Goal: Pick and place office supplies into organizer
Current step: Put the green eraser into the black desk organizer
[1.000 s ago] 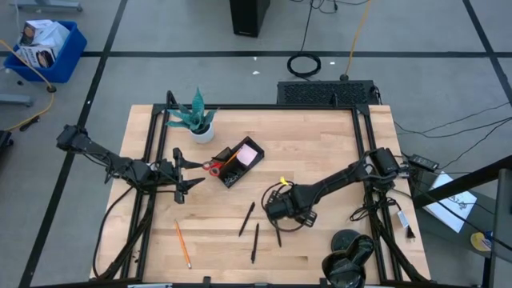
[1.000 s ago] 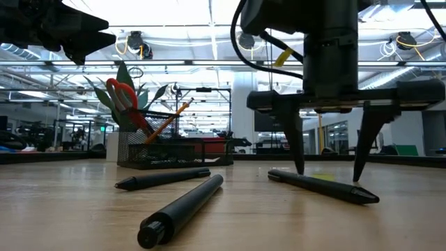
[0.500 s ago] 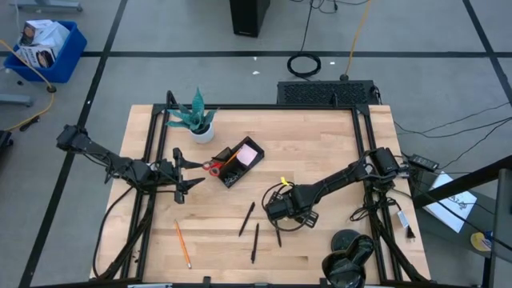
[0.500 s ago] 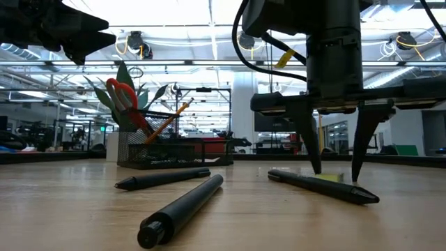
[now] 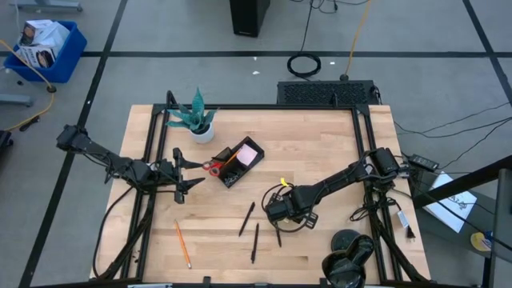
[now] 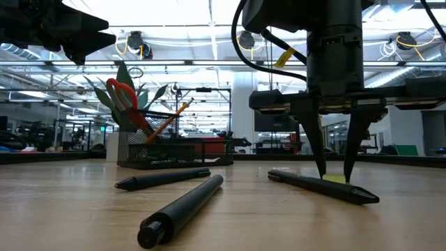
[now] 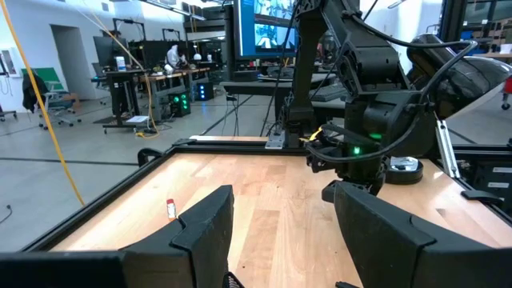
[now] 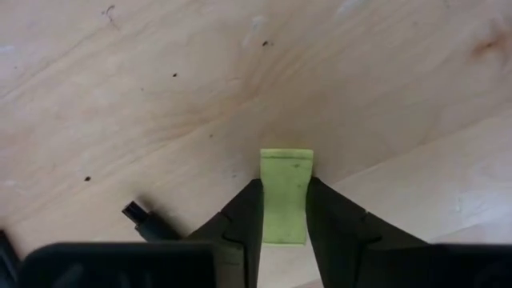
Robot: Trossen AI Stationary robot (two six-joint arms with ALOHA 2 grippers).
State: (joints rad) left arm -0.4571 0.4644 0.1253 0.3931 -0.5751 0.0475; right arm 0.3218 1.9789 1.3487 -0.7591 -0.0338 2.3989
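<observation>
Eraser [image 8: 286,195]: yellow-green, flat on the table [image 8: 160,96], pinched between right gripper [image 8: 285,216] fingers.
Low view: eraser barely visible behind a black pen [image 6: 322,187].
Left gripper [image 7: 284,228]: spread, empty.

A robotics lab or industrial workshop hall. In the high view a wooden table [image 5: 264,168] stands on grey concrete floor [image 5: 160,72] marked with dark tape lines, cables [image 5: 305,64] at top centre. The left wrist view shows workbenches [image 7: 144,84], a monitor [image 7: 268,20] and open floor.
</observation>
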